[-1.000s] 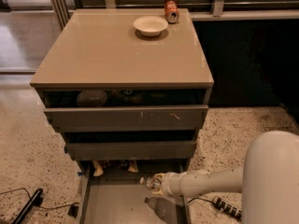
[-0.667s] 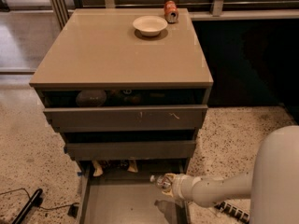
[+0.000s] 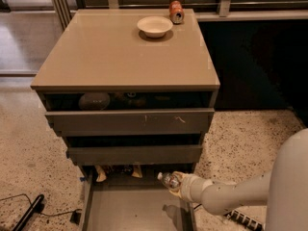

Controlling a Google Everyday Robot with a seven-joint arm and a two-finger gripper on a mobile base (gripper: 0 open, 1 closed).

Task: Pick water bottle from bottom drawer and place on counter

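Note:
The water bottle point(image 3: 168, 179), small and clear with a white cap, hangs tilted over the right side of the open bottom drawer point(image 3: 130, 211), cap pointing left. My gripper point(image 3: 176, 185) is shut on it, at the end of the white arm reaching in from the lower right. A shadow on the grey drawer floor shows the bottle is off it. The tan counter point(image 3: 115, 57) spreads across the top of the cabinet, well above the gripper.
A white bowl point(image 3: 154, 26) and an orange-red soda can point(image 3: 176, 12) stand at the counter's far edge. Two upper drawers point(image 3: 130, 121) are slightly ajar with items inside. Snack packets point(image 3: 101, 173) lie at the bottom drawer's back. A black cable point(image 3: 29, 213) lies on the floor at left.
The gripper has shifted right and risen a little with the water bottle in it, moving up from the drawer floor toward the drawer's right side.

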